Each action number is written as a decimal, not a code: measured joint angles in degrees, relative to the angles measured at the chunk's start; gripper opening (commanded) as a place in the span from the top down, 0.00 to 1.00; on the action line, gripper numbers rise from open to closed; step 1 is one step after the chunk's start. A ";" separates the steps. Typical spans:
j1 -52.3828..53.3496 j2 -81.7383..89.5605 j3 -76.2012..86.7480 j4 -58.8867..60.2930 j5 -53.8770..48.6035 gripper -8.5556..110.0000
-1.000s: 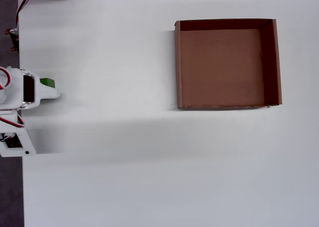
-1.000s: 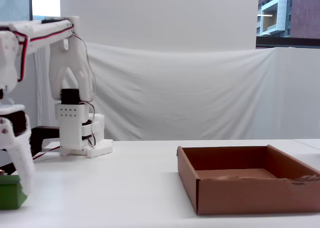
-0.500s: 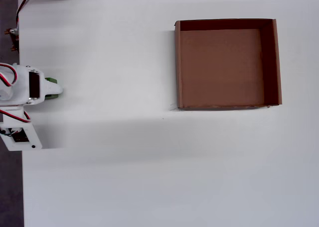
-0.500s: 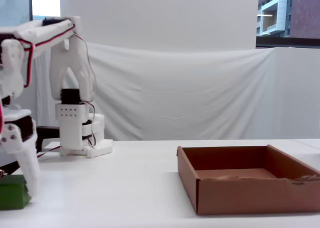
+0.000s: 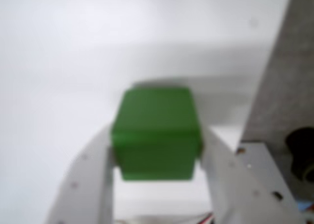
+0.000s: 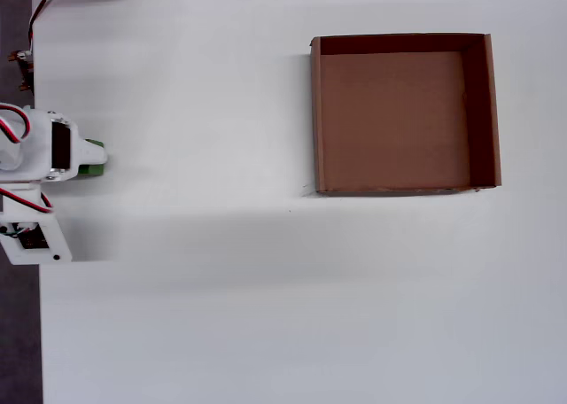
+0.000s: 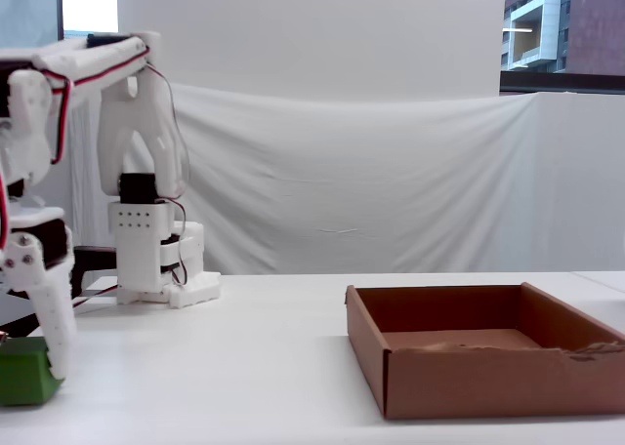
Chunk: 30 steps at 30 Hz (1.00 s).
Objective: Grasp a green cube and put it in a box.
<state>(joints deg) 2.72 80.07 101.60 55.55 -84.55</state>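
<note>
cube: green cube (image 5: pixel 156 138) low centre of wrist view, on the table
grip: my fingers (image 5: pixel 88 182) flank both side faces, contact unclear
handling: likely light, stiff; hold flat sides
box (image 6: pixel 403 187): upper right overhead, empty

There are no words, numbers, labels or signs to read in any of the pictures.
</note>
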 measured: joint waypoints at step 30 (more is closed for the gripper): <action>-14.59 22.76 7.47 11.60 13.45 0.81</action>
<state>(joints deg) -11.87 102.83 109.07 67.15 -71.10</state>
